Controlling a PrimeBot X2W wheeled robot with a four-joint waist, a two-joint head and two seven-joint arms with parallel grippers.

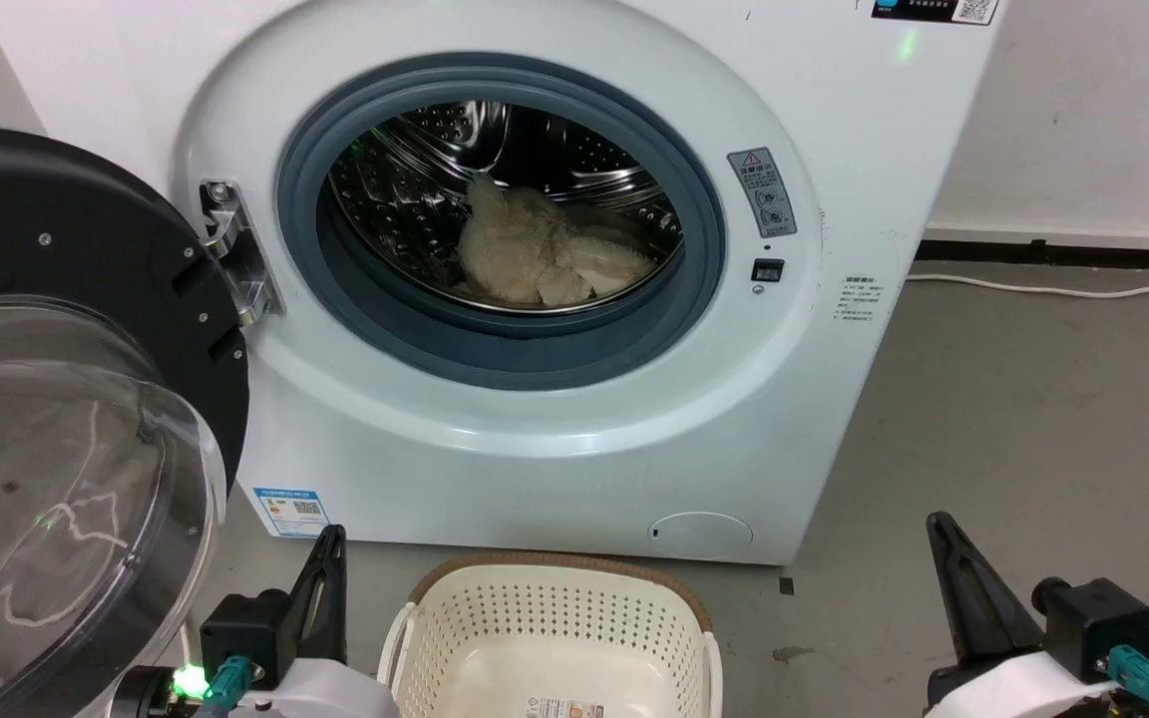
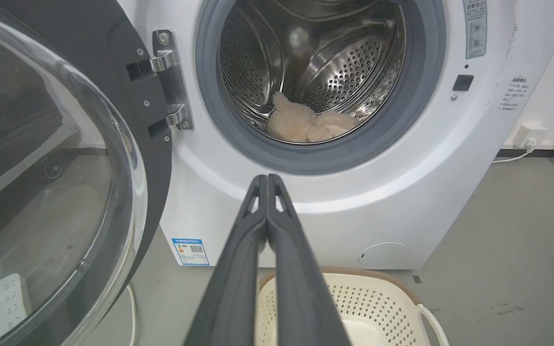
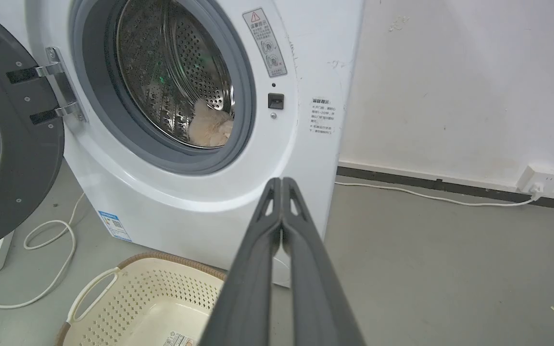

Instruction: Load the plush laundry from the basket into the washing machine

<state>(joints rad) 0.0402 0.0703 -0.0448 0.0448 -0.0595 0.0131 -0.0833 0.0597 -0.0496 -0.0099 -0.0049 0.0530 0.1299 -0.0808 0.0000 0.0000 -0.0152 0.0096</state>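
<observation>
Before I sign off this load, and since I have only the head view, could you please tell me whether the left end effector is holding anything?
Observer: No. The left wrist view shows the left end effector shut, tips together, with nothing held.
Operator: Thank you. And the other one?
Observer: The right end effector is likewise shut and empty, seen in its own wrist view.
Operator: Where does the white cable along the wall lead, please?
Observer: It runs to a wall socket low on the wall, to the right of the washing machine.
</observation>
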